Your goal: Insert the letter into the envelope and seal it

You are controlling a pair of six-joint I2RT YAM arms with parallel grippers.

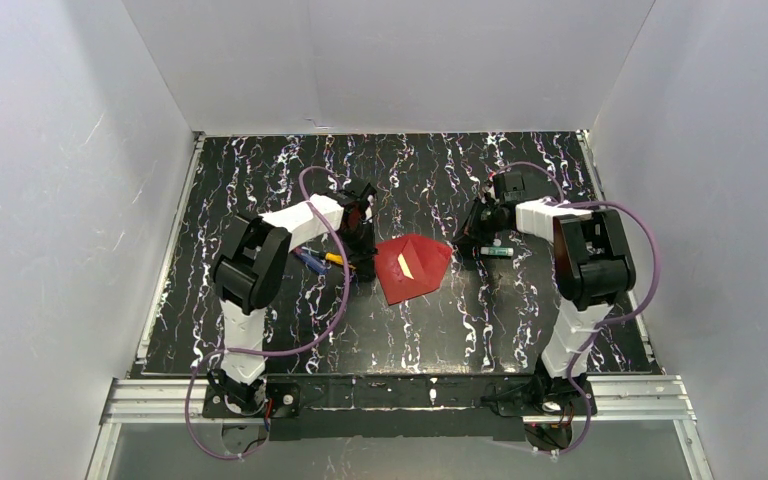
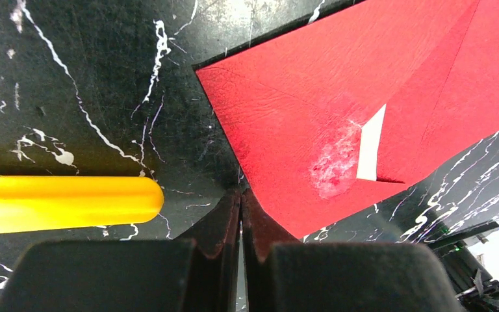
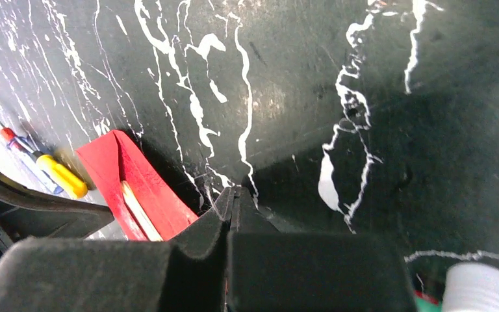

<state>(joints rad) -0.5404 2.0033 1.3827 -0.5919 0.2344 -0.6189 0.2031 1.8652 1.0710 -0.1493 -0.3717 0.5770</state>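
The dark red envelope (image 1: 415, 267) lies flat at the table's middle. A narrow white sliver of the letter (image 1: 406, 267) shows through a gap in its folds; the rest of the letter is hidden inside. In the left wrist view the envelope (image 2: 338, 97) carries a whitish smear beside the letter (image 2: 370, 146). My left gripper (image 2: 241, 195) is shut and empty, its tips low at the envelope's left edge (image 1: 364, 266). Just right of the envelope, my right gripper (image 1: 467, 257) is shut and empty too (image 3: 234, 195). The right wrist view has the envelope (image 3: 136, 185) at the left.
A yellow-handled tool (image 2: 65, 203) and a blue one (image 1: 310, 260) lie left of the envelope, close to my left gripper. A small white-capped green item (image 1: 497, 252) sits by my right gripper. White walls enclose the black marbled table (image 1: 410, 340).
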